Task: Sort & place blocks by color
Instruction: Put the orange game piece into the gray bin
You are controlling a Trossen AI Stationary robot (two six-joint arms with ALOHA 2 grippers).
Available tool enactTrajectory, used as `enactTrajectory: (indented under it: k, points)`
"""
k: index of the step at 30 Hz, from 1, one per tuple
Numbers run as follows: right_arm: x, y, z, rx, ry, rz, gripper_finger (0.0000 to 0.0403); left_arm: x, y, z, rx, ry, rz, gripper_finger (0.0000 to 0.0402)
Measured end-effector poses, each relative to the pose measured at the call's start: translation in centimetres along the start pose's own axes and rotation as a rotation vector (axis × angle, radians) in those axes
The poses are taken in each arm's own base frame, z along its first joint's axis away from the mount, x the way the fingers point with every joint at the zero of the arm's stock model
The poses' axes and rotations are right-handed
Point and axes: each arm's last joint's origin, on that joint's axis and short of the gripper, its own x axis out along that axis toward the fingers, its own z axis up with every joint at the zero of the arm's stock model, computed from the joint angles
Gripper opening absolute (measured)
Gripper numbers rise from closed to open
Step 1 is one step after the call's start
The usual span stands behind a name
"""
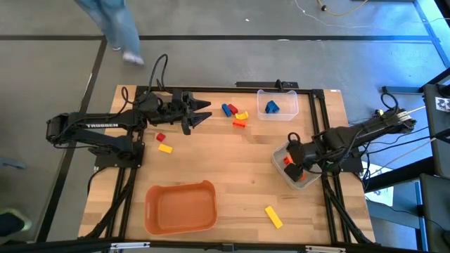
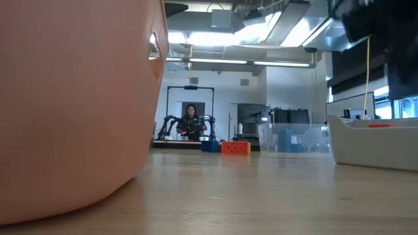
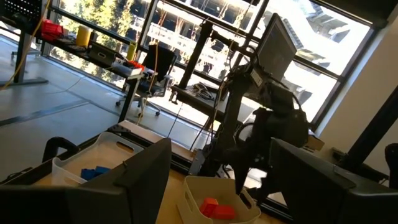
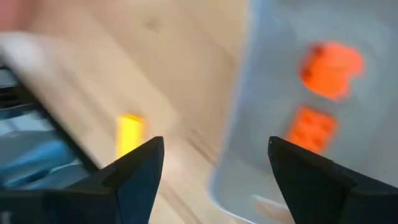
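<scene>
A wooden tabletop (image 1: 232, 169) is lying under both arms, a person passing on the floor beyond it. From above, the right tool (image 1: 291, 163) is hanging wide open and empty over a grey-white bin (image 1: 304, 180) at the tabletop's edge; a yellow block (image 1: 273, 217) is sitting near it. The left tool (image 1: 199, 112) is waiting open, empty, with mixed blocks (image 1: 235, 114) just ahead and a blue block (image 1: 271, 107) in a clear bin (image 1: 277, 94) beyond. From the right wrist, orange blocks (image 4: 323, 93) are resting in the bin beneath the spread fingers (image 4: 134, 168).
</scene>
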Motion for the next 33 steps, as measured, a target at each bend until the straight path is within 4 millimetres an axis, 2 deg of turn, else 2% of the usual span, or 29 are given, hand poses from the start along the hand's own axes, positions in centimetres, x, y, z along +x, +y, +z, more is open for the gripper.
enactTrajectory:
  k: [5,10,18,22,33]
  points:
    - [-2.3,2.5,1.9,-0.158,-0.17,0.205,0.0289,0.0,0.0,0.0,0.0,0.0,0.0,0.0266]
    - [-3.5,3.5,4.6,-0.227,-0.438,0.314,0.0289,0.0,0.0,0.0,0.0,0.0,0.0,0.0266]
    - [-5.8,2.6,8.9,-0.325,-0.764,0.333,0.0289,0.0,0.0,0.0,0.0,0.0,0.0,0.0266]
    - [-6.9,2.1,10.6,-0.358,-0.871,0.373,0.0289,0.0,0.0,0.0,0.0,0.0,0.0,0.0266]
    - [-8.3,1.4,12.2,-0.426,-0.975,0.452,0.0289,0.0,0.1,0.0,0.001,-0.006,0.012,0.0266]
